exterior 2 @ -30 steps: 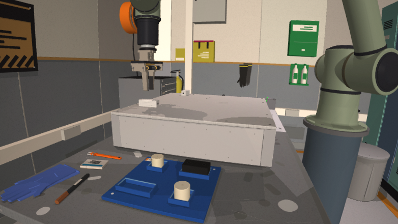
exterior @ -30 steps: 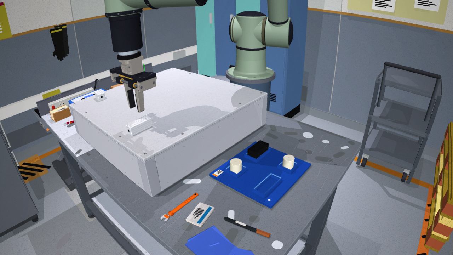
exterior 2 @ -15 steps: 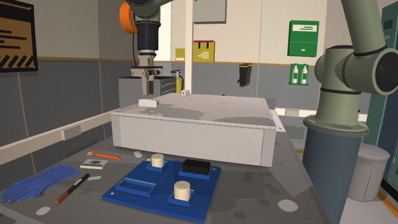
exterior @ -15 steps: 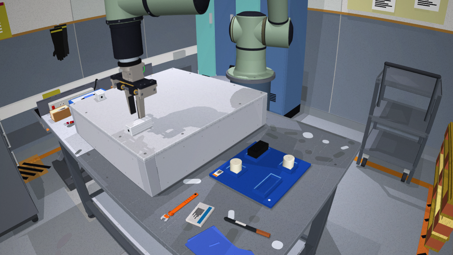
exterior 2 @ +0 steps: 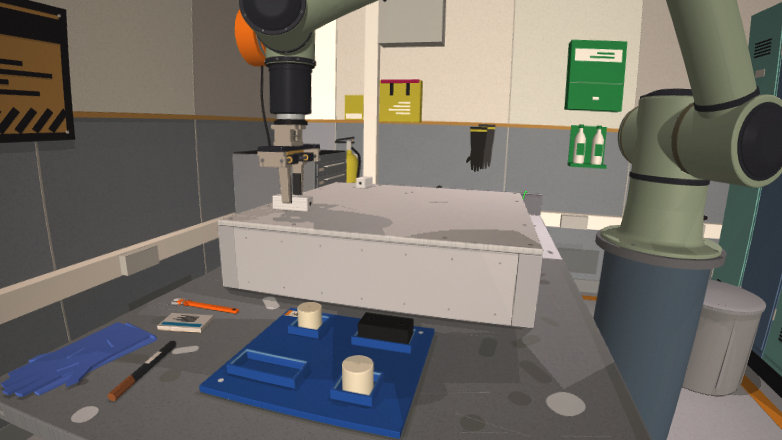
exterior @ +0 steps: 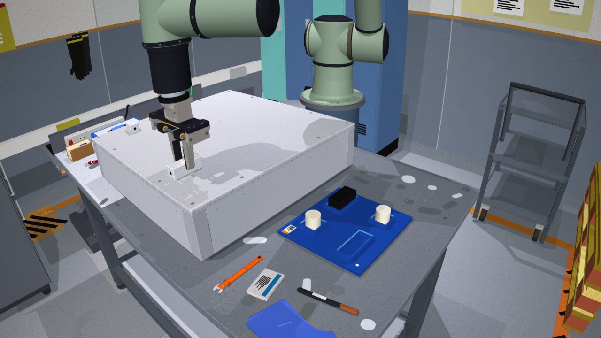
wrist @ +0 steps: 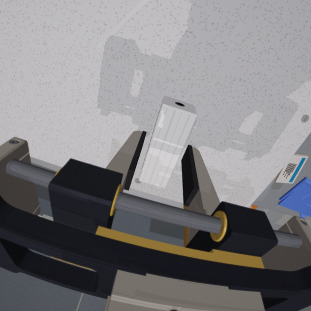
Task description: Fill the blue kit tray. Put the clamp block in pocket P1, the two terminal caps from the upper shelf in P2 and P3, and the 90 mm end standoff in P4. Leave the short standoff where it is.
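My gripper (exterior: 185,165) (exterior 2: 290,198) (wrist: 161,168) is lowered onto the upper shelf with its fingers on either side of the long silver standoff (exterior: 183,167) (exterior 2: 291,203) (wrist: 169,143), which lies flat near the shelf's front-left corner. The short standoff (exterior: 133,126) (exterior 2: 363,181) sits at the shelf's far-left corner. On the table below, the blue kit tray (exterior: 345,230) (exterior 2: 322,365) carries the black clamp block (exterior: 342,197) (exterior 2: 385,327) and two cream terminal caps (exterior: 313,219) (exterior 2: 357,374) (exterior: 383,214) (exterior 2: 309,315) in pockets. Its long rectangular pocket (exterior: 355,244) (exterior 2: 267,368) holds nothing. The gripper is open around the standoff.
The white shelf's front edge (exterior: 191,208) runs close below the standoff. On the table lie an orange wrench (exterior: 238,273), a card (exterior: 265,284), a marker (exterior: 328,301) and a blue glove (exterior: 290,323). The arm's base (exterior: 333,96) stands behind the shelf.
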